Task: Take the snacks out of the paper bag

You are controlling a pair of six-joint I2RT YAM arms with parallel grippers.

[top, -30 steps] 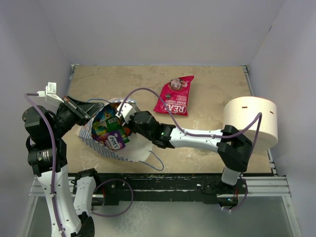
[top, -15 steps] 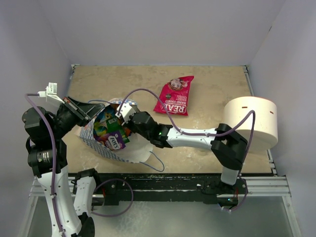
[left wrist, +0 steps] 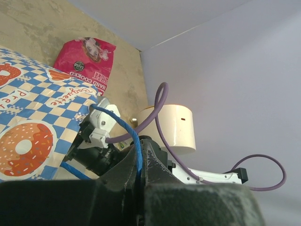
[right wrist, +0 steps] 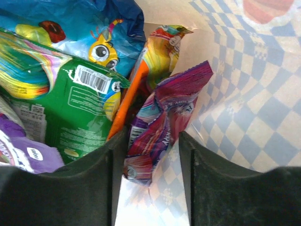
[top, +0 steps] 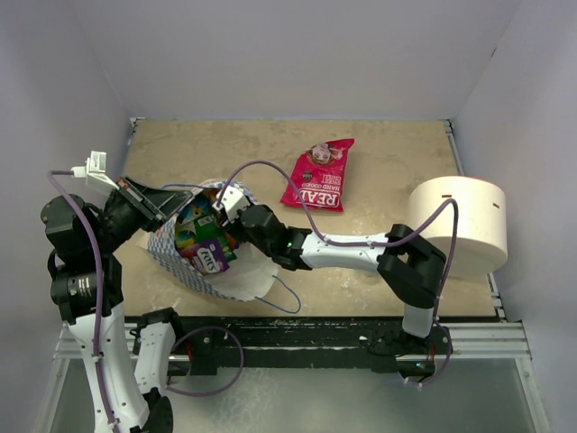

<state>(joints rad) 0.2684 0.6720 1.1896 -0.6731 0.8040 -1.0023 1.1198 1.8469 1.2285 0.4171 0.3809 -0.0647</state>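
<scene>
L gripper: fingers pressed together, pinching the thin blue cord handle of the paper bag.
Paper bag: lies on its side at the tabletop's left, toward the near edge, mouth facing right. Stiff paper, blue-and-white checks w/ orange doughnut prints outside, plain white inside.
Snacks in bag: glossy, crinkled foil packets packed close together. Blue packet w/ a cartoon bird, green packet w/ a barcode, purple packet low at left, narrow orange-yellow packet on edge.
R gripper: reaches into the bag mouth, fingers spread to either side of a magenta packet. Whether the pads press it, cannot tell.
Chip bag: red-pink, shiny, white lettering. Lies flat at mid-tabletop toward the far edge, well apart from the paper bag.
White roll: big, smooth matte cylinder at the right edge.
Tabletop: flat, beige, mottled like stone. Black rail and metal frame run along the near edge.
Room: plain pale grey-lilac walls close in on the left, far and right sides.
</scene>
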